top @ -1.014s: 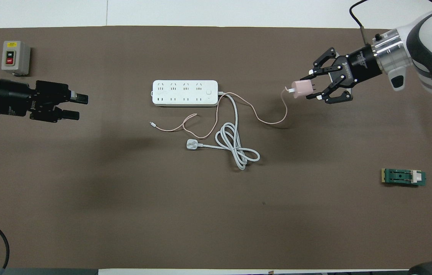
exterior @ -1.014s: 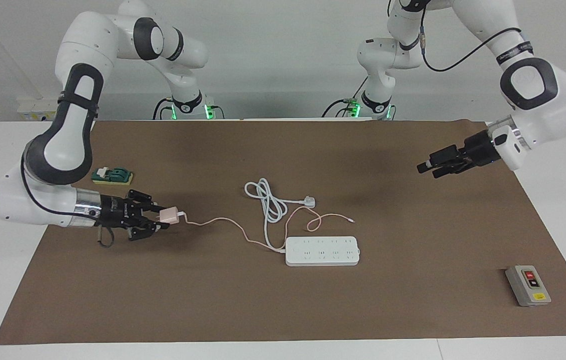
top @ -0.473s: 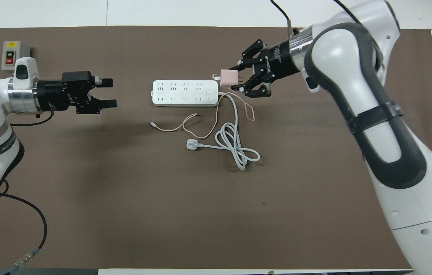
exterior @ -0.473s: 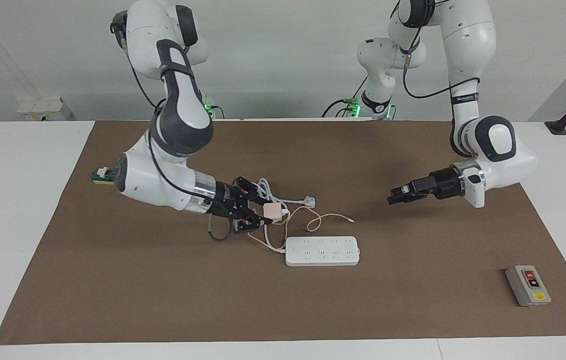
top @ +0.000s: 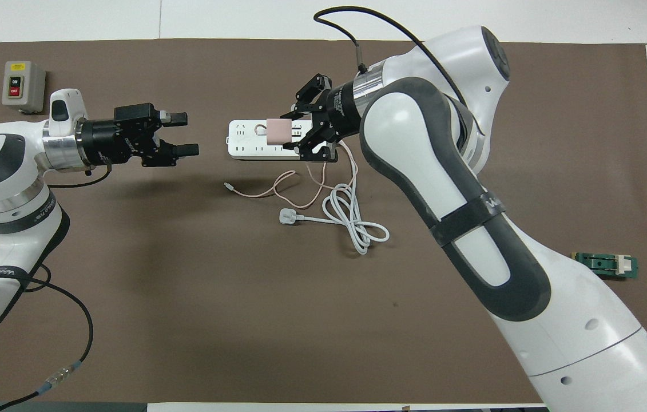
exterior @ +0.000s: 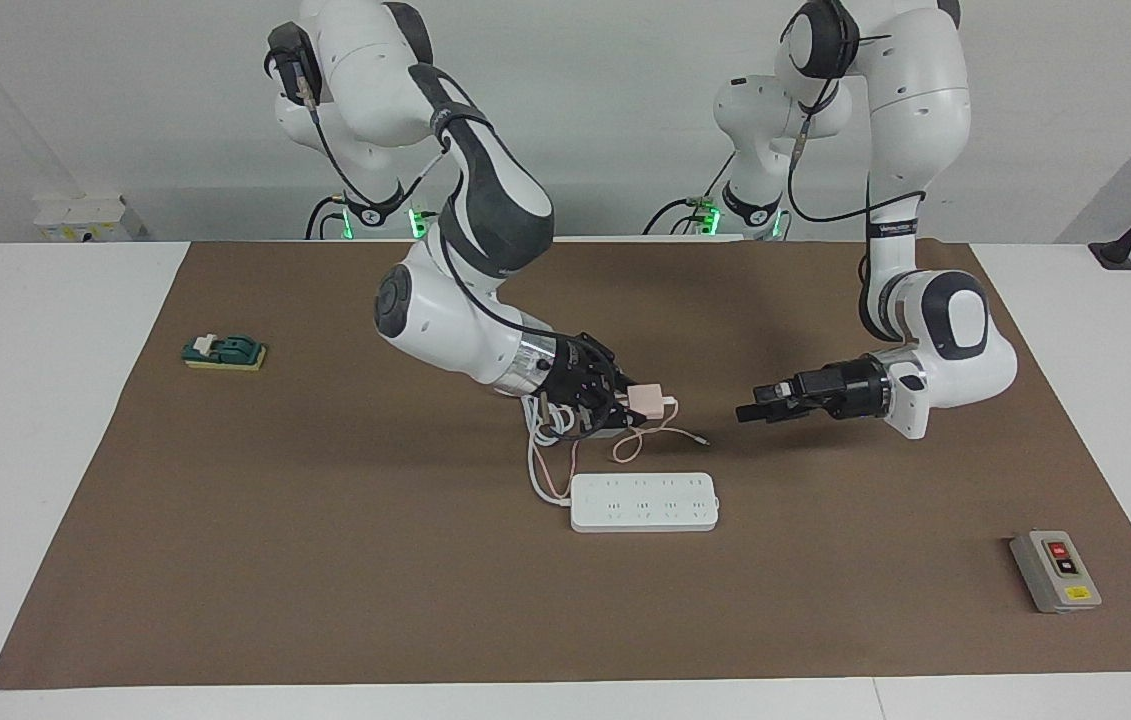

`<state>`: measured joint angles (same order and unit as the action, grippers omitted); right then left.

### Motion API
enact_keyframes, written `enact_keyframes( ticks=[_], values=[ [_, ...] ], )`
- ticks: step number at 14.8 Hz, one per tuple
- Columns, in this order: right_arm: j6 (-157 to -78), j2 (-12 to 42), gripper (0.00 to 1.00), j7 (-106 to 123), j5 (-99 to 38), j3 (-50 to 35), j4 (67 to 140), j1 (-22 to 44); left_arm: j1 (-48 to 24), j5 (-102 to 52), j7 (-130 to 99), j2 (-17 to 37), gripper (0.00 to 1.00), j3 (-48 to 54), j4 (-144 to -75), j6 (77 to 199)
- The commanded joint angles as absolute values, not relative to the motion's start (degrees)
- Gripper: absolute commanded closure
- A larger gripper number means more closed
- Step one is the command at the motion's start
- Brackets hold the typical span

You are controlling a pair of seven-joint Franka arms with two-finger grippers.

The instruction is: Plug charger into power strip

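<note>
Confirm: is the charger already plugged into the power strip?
No, the right end effector holds the charger in the air above the power strip.

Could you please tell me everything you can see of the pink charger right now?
The charger is a small pale pink cube that looks like smooth plastic. A thin pink cable leaves it and loops down onto the brown mat. It is up in the air, gripped by the right gripper; from overhead it is over the power strip, not yet plugged in. Its prongs are not clear to see.

Glossy white plastic power strip (exterior: 644, 501) — on matt brown paper mat (exterior: 325, 560)
</note>
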<state>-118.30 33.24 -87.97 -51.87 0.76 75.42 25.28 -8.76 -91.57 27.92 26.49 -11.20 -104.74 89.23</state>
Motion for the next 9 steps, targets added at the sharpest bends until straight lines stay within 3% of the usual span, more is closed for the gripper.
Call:
enact_keyframes(
  ticks=[1,5,9],
  values=[
    [-119.6,33.0,1.00,-89.1,-51.9,1.1,76.1,27.2,-9.2,-91.6,30.1,29.2,0.00,-11.5,-101.1,87.6],
    [-122.8,33.0,1.00,-89.7,-51.9,1.1,76.9,29.2,-10.4,-91.4,30.5,28.8,0.00,-11.5,-101.7,82.8],
    [-122.8,33.0,1.00,-90.5,-51.9,1.1,77.0,29.3,-11.2,-89.1,30.6,25.2,0.00,-11.6,-104.0,83.0]
  ],
)
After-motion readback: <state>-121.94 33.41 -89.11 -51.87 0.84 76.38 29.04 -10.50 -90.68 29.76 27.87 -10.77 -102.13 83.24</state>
